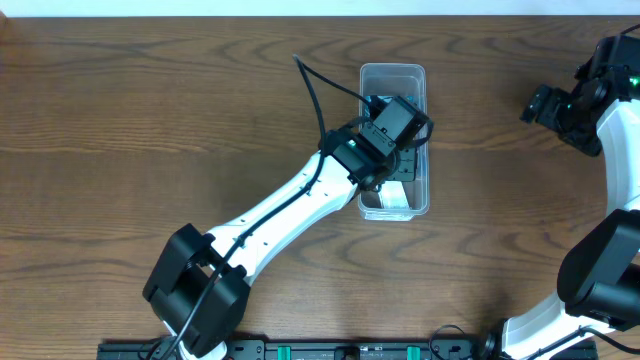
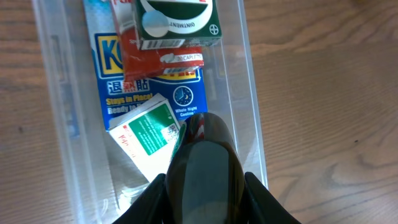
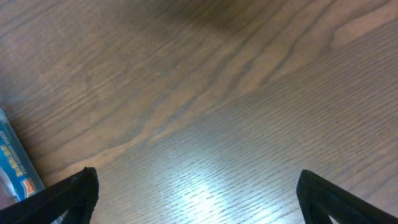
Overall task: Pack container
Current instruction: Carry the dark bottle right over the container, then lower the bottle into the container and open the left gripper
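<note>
The clear plastic container (image 1: 393, 75) stands upright at the table's middle back. In the left wrist view its wall (image 2: 250, 93) encloses a green-and-white ointment box (image 2: 177, 22), a red packet (image 2: 158, 62), a blue packet (image 2: 149, 93) and a white-and-green box (image 2: 146, 134). My left gripper (image 1: 398, 155) is over the container's near half. In its wrist view it (image 2: 205, 186) is shut on a dark glossy oblong object (image 2: 205, 155) held above the packets. My right gripper (image 1: 535, 103) is at the far right, open and empty over bare wood (image 3: 196, 186).
The table is dark brown wood. A blue packet edge (image 3: 12, 162) shows at the left border of the right wrist view. The left arm's cable (image 1: 315, 90) arches beside the container. The right arm's base (image 1: 600, 290) stands at the front right.
</note>
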You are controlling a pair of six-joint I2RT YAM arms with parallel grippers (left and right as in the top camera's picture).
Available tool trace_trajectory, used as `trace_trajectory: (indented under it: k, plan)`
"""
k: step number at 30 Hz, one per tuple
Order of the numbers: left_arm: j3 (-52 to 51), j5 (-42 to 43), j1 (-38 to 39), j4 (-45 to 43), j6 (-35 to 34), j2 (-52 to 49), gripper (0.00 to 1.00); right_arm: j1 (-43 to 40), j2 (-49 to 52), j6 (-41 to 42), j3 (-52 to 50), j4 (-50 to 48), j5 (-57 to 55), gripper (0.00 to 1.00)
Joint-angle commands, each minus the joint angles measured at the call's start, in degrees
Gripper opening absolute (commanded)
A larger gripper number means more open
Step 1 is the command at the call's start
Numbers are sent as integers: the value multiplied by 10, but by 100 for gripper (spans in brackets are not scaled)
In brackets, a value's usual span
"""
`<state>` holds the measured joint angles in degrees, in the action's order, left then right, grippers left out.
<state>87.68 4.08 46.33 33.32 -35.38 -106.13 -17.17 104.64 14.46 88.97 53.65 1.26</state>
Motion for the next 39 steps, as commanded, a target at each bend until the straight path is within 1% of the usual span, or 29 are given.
trace_trajectory:
  k: [1,20,26,30,39]
  plan:
    - [6,-6,9,-16,-7,-9,30,-1,1,3,-2,-1,-4,100]
    - [6,-37,16,-28,-7,-61,30,-1,1,3,-2,-1,-4,99]
    - [6,-34,17,-33,-10,-63,31,-1,1,3,-2,-1,-4,99]
    - [6,-15,17,-41,-31,-63,31,-1,1,3,-2,-1,-4,99]
    - [2,-11,17,-29,-31,-89,31,-1,1,3,-2,-1,-4,99]
